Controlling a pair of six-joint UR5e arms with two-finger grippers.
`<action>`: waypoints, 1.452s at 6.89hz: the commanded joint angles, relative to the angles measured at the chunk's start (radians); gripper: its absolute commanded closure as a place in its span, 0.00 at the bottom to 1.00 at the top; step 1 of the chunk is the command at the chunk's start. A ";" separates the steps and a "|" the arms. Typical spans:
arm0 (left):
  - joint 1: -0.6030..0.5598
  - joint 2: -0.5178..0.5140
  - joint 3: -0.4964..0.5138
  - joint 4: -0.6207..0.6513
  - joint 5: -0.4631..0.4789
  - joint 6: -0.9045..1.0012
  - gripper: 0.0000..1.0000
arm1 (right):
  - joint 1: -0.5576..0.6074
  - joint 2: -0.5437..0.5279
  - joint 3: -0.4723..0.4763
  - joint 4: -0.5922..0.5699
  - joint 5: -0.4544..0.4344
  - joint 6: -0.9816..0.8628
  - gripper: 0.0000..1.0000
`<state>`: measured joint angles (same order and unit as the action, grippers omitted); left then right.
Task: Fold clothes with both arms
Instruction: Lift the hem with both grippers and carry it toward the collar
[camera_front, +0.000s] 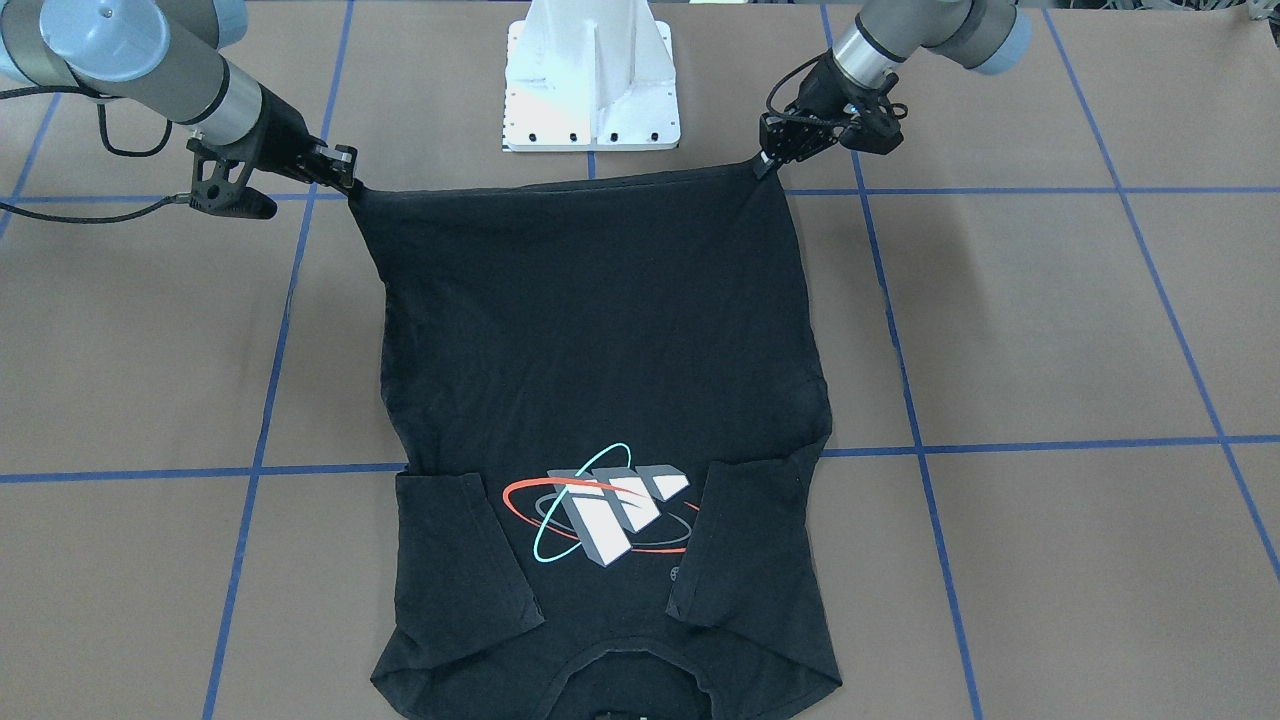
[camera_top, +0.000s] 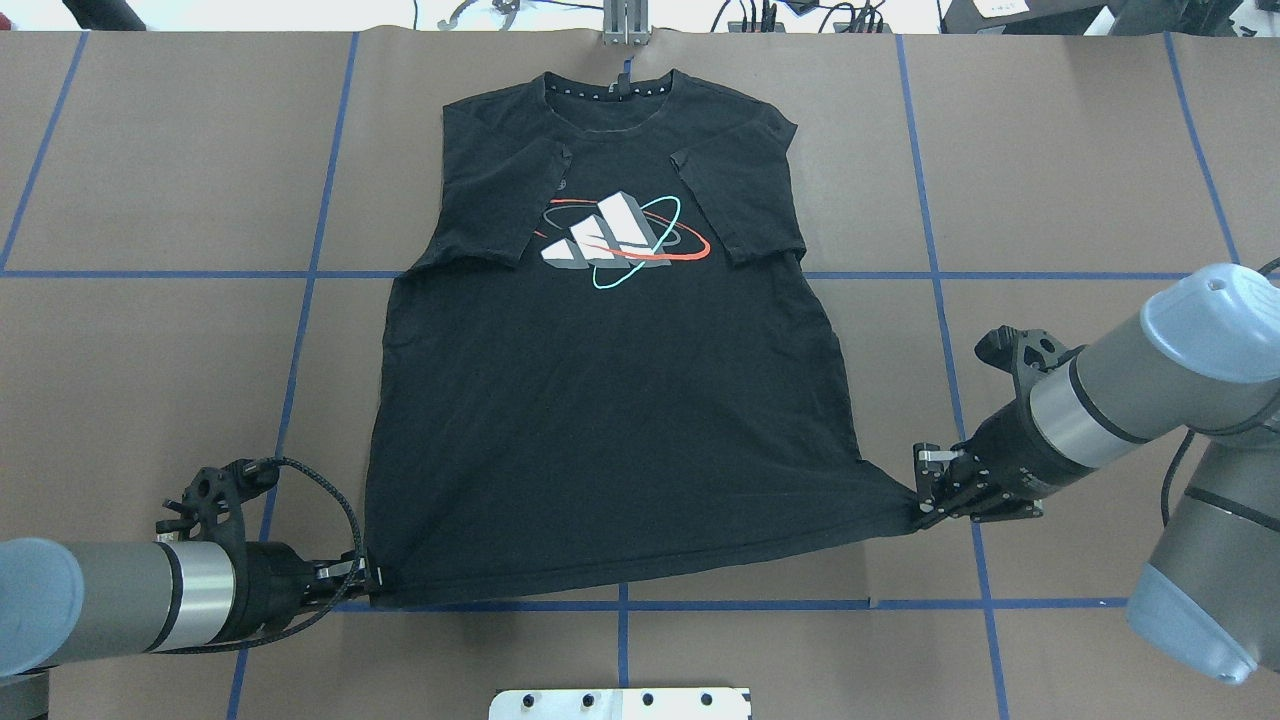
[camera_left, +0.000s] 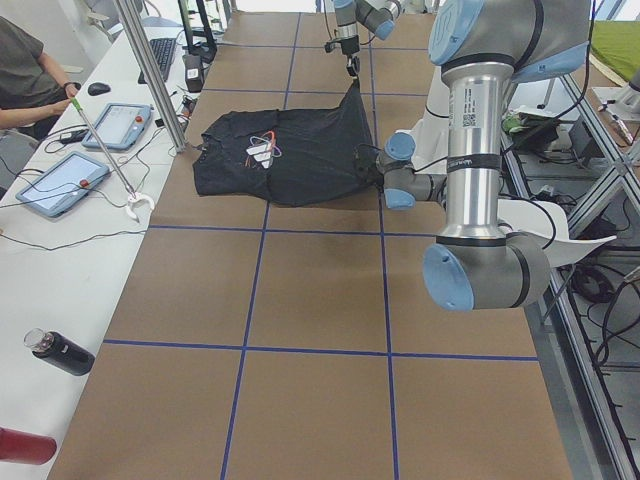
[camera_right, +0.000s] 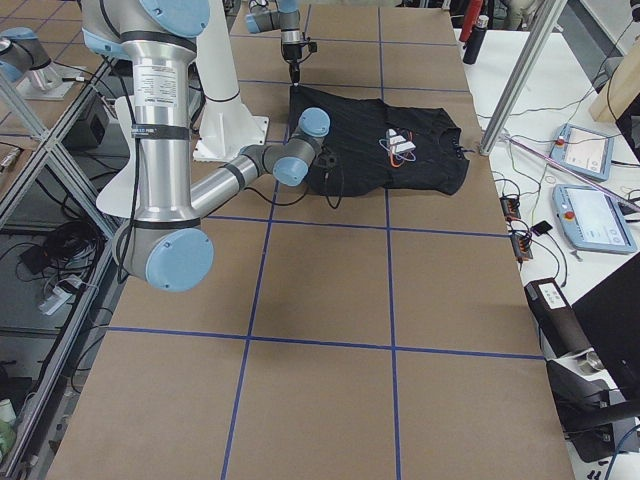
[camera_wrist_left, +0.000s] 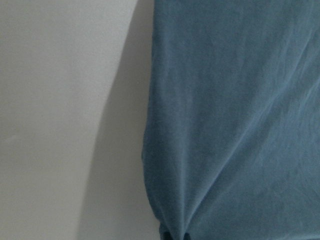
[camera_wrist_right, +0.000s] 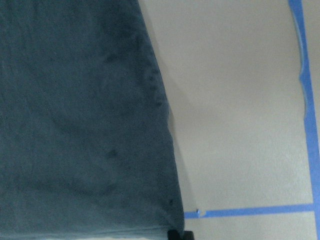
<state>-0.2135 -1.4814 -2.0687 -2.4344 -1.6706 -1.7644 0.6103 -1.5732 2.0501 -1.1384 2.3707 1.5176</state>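
L gripper (camera_top: 375, 580): jaws closed on near-left hem corner of T-shirt (camera_top: 610, 400). R gripper (camera_top: 922, 508): jaws closed on near-right hem corner. Hem taut btwn both. Shirt lies logo-side up on table (camera_top: 150, 400). Logo (camera_top: 620, 235) at chest, both sleeves folded inward, collar at far edge.

table (camera_top: 150, 400) — brown, blue tape grid | side bench (camera_left: 40, 290): two tablets (camera_left: 118, 124), black bottle (camera_left: 60, 352) | person (camera_left: 25, 70) — seated

Nothing legible is showing: the T-shirt (camera_top: 600, 420) is bearing a wordless orbit logo (camera_top: 620, 240); the left arm's (camera_left: 480, 220) sticker (camera_left: 466, 118) is possibly carrying unreadably small print.
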 joint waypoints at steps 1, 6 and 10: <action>0.061 0.013 -0.080 0.061 -0.064 -0.003 1.00 | -0.097 -0.013 0.057 0.002 0.076 0.198 1.00; 0.072 -0.002 -0.291 0.327 -0.274 -0.010 1.00 | -0.129 -0.085 0.159 0.003 0.096 0.274 1.00; -0.177 -0.031 -0.286 0.334 -0.281 0.002 1.00 | 0.113 0.100 0.065 0.006 0.085 0.144 1.00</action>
<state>-0.3037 -1.5014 -2.3561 -2.1006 -1.9518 -1.7706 0.6557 -1.5115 2.1345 -1.1337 2.4590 1.7238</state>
